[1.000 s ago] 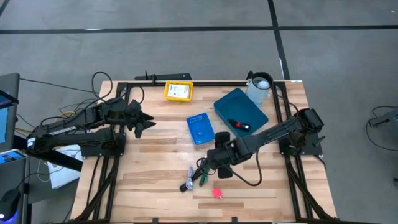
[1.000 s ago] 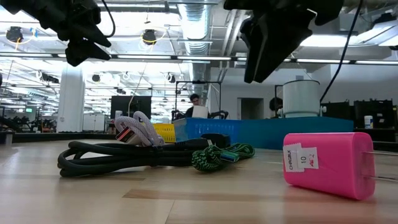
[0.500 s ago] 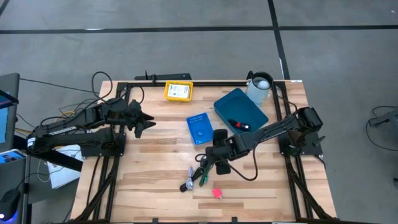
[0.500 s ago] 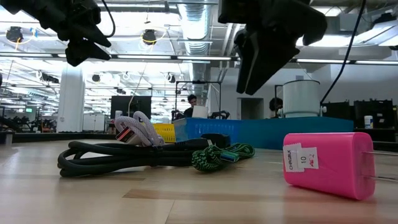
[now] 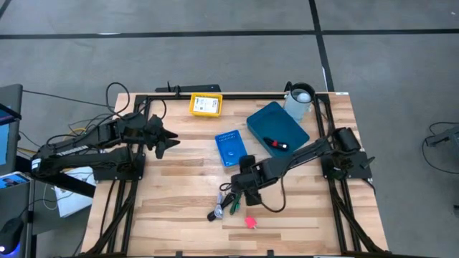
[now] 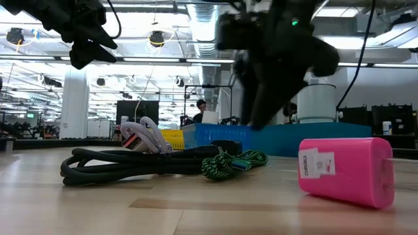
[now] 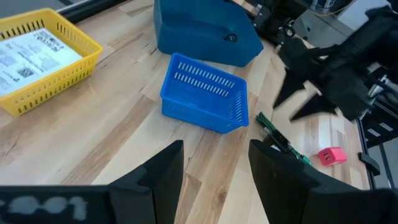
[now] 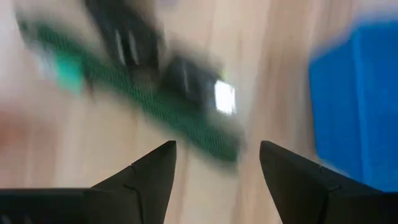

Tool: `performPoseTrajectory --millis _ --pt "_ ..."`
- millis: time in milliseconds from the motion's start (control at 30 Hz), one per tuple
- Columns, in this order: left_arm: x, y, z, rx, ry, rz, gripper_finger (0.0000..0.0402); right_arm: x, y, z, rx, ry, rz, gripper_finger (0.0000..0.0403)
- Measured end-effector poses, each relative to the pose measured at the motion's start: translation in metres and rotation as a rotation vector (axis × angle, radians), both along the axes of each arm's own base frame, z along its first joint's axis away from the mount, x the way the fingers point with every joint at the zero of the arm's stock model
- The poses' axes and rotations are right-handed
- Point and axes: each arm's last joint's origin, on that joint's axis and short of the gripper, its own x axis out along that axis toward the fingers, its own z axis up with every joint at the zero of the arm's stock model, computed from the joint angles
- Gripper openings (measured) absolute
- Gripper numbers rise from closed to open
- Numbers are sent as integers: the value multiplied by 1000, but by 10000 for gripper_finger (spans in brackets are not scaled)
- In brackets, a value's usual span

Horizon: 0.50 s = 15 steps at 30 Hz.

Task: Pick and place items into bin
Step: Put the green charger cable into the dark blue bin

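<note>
Pickup in hand: my right gripper (image 5: 239, 188), fingers apart, hangs over the cables (image 5: 224, 203); next I lower and close.

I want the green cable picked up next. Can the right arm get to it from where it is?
Probably yes. The right pincer is open just above the green cable, and nothing lies between them; only the black and grey-white cables are tangled beside it.

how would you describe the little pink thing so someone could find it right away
Start at the wooden table and go to its front edge, below the tangle of black and green cables. The pink block lies alone there, apart from the cables. It is the only pink thing, boxy, with a white label.
</note>
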Motion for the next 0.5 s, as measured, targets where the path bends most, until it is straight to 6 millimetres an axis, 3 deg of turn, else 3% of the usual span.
performPoseTrajectory --millis 500 --pt "0 0 1 3 -9 -4 171 7 -3 -34 -15 104 50 226"
